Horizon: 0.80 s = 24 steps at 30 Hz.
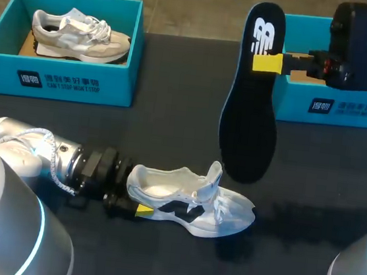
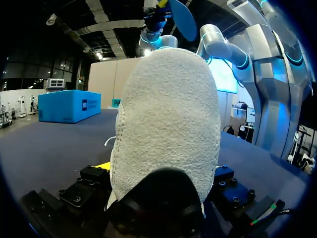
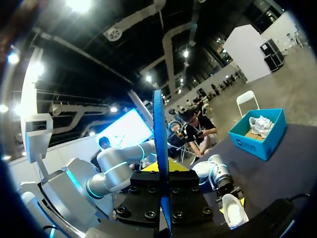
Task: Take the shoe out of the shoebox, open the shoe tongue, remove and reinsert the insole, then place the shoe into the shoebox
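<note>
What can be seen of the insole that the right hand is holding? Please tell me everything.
The insole is thin, flat and dark, with a white logo near its heel end; seen edge-on it looks blue. It hangs nearly upright in the air, heel end up, toe end down, above the white shoe on the table. Only the right hand touches it, shut on it near the heel end.
</note>
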Each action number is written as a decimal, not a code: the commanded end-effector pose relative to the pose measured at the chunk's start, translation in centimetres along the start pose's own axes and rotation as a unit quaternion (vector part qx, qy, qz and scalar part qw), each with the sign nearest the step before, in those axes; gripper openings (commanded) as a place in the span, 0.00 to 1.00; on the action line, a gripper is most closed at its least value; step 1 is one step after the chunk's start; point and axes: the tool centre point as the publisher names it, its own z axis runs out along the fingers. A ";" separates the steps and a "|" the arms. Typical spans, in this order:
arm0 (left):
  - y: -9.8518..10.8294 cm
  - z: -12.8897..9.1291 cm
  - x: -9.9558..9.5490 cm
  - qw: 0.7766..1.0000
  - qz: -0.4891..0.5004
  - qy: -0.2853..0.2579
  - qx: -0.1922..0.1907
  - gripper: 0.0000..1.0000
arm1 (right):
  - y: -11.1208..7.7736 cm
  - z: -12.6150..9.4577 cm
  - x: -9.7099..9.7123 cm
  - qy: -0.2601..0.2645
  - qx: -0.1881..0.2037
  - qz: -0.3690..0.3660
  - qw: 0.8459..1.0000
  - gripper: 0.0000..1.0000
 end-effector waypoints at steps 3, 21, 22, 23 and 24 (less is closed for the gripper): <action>0.2 0.2 -0.1 1.000 0.000 -0.001 -0.001 0.00 | -0.1 0.1 0.0 -0.001 0.000 0.000 1.000 0.00; -0.2 -1.4 -0.4 0.999 0.031 -0.007 -0.037 1.00 | -0.1 0.1 0.0 -0.001 0.000 0.000 1.000 0.00; -0.2 -1.6 -0.5 0.999 0.031 -0.007 -0.043 1.00 | -0.1 0.1 0.0 -0.001 0.000 0.000 1.000 0.00; -0.1 -1.9 -0.5 0.998 0.031 -0.011 -0.048 1.00 | -0.1 0.1 0.0 -0.001 0.000 0.000 1.000 0.00; 0.0 -2.1 -0.6 0.998 0.030 -0.014 -0.052 1.00 | -0.1 0.1 0.0 -0.001 0.000 0.000 1.000 0.00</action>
